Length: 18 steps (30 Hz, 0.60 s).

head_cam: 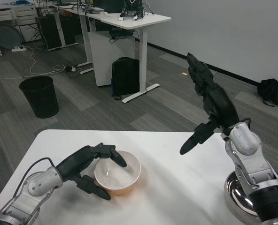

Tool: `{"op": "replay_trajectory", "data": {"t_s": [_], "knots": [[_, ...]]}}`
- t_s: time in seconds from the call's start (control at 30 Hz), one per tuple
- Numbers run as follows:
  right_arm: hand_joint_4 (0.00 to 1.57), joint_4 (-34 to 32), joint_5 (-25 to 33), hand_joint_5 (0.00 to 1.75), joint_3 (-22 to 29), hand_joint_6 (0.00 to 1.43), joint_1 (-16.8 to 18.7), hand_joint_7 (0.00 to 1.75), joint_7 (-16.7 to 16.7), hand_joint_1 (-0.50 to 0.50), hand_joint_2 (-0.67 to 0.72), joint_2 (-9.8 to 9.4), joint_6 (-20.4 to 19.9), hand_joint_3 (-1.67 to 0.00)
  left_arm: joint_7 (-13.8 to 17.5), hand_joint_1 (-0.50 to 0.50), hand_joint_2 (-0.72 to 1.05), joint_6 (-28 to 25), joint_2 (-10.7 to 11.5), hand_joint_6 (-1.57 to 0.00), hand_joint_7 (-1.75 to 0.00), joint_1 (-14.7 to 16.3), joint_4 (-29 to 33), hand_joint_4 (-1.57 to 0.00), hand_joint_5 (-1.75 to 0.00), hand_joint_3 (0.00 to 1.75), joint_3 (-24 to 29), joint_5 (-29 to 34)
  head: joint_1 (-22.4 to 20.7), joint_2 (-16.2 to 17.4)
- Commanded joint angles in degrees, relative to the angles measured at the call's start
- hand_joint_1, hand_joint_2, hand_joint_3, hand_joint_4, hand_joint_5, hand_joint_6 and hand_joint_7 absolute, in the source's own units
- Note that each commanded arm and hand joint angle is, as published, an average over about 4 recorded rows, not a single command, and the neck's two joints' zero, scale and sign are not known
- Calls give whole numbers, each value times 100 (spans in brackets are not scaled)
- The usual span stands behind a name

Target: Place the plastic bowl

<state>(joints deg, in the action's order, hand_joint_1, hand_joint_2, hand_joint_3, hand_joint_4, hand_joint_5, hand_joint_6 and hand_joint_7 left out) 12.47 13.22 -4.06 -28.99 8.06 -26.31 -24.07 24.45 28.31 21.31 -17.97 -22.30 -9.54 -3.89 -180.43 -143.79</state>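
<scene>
On the white table (176,159), well inside its far edge, the left hand (94,166) clamps the bowl (118,172) rim; the right hand (209,105) is raised, fingers spread.

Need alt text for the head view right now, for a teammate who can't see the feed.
The robot's left hand grips the near-left rim of a plastic bowl that sits on the white table. Its right hand is raised open above the table's right side, holding nothing. Behind are a black bin, a desk and a backpack.
</scene>
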Motion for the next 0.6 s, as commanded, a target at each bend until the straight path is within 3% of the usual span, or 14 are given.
{"op": "replay_trajectory", "data": {"t_s": [0.03,0.1,0.23,0.3,0.43,0.6], "knots": [[0,45,27,0,28,0,-10,0,-15,-46,15,1,-89,0,7,-50,29,98,23,-12,-28,92,114,0,-82,0,141,-121,-4,11],[0,45,27,0,28,0,-10,0,-15,-46,15,1,-89,0,7,-50,21,113,23,0,-10,99,139,0,-72,0,170,-145,-12,26],[0,45,31,0,28,0,-10,0,-15,-46,15,-1,-89,0,9,-50,12,151,23,0,0,123,167,0,-46,0,229,-178,-19,43],[0,45,31,0,26,0,-10,0,-15,-46,15,-4,-89,0,12,-50,5,159,23,0,0,138,187,0,-46,0,266,-185,-26,52],[0,45,31,0,23,0,-10,0,-15,-46,15,-1,-89,0,-23,-50,-4,190,23,0,0,162,251,0,-72,2,379,-227,-29,59],[0,45,31,0,21,0,-8,0,-17,-46,15,1,-91,0,-283,-50,-15,276,10,0,0,211,437,0,-72,0,785,-290,-29,58]]}}
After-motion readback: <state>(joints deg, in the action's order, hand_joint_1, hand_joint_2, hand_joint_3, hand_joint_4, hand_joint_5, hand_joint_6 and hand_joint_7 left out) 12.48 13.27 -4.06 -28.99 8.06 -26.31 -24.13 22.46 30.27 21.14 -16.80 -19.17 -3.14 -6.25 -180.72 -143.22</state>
